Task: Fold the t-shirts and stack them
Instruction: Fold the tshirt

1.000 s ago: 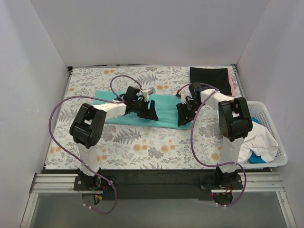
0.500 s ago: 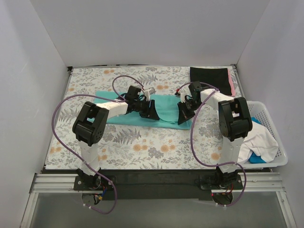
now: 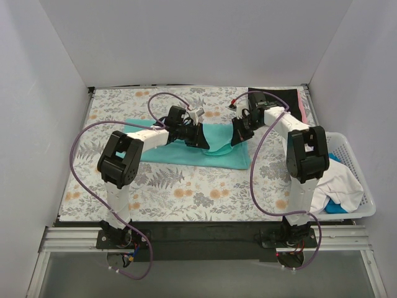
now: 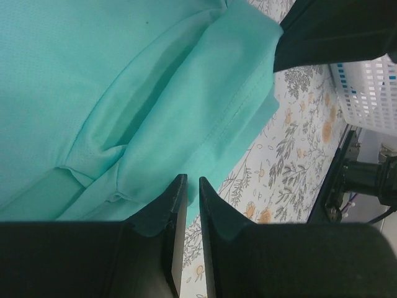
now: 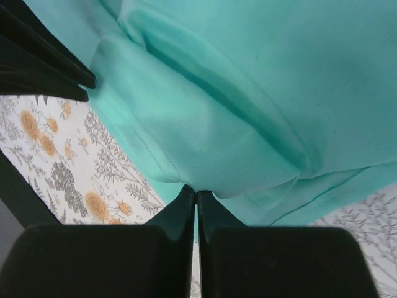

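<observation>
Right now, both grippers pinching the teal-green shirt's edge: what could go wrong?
1. The right gripper pinches only the hem of the teal-green cloth t-shirt; it may slip.
2. The left gripper holds a bunched layer with creases beside it, so the fold may land wrinkled.
3. The right arm sits close to the folded black t-shirt and could nudge it.

The left claw (image 3: 200,136) and right claw (image 3: 238,132) have moved toward 12 o'clock, drawing along the pinched edge of the teal t-shirt (image 3: 231,156).
</observation>
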Tool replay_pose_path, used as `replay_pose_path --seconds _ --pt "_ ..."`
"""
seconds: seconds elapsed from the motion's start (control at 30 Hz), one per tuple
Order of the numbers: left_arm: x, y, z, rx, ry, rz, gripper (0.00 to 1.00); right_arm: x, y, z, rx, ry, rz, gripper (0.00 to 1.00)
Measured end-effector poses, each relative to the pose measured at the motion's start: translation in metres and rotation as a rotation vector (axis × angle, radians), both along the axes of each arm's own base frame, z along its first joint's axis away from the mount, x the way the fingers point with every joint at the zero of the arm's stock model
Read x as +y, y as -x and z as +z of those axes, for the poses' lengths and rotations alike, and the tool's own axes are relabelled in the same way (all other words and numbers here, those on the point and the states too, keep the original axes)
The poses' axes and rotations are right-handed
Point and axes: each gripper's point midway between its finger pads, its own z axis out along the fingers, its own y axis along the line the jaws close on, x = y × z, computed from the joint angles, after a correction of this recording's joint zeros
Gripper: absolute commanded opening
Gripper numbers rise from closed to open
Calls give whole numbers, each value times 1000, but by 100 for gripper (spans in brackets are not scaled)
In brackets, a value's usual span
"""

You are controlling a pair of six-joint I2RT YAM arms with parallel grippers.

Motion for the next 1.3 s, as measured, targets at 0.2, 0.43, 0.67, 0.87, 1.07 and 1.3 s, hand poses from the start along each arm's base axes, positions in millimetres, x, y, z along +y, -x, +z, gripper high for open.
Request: replay_pose_path --seconds 0.2,0.43,0.67,0.87,1.07,1.3 --pt "4 -12 -9 5 -5 34 16 2 -28 -1 -39 1 -17 1" --pt "21 -21 0 -59 54 92 33 -1 -41 -19 6 -1 -78 1" --pt "32 -6 12 -144 99 71 34 2 -54 -22 34 -42 -162 1" --pt "32 7 9 -166 106 49 32 9 -63 -16 33 -87 -212 1" --pt "21 12 11 -181 121 18 24 11 -69 -13 34 -99 -246 1" --pt "-2 11 9 -181 135 -17 20 11 -74 -12 31 -98 -278 1"
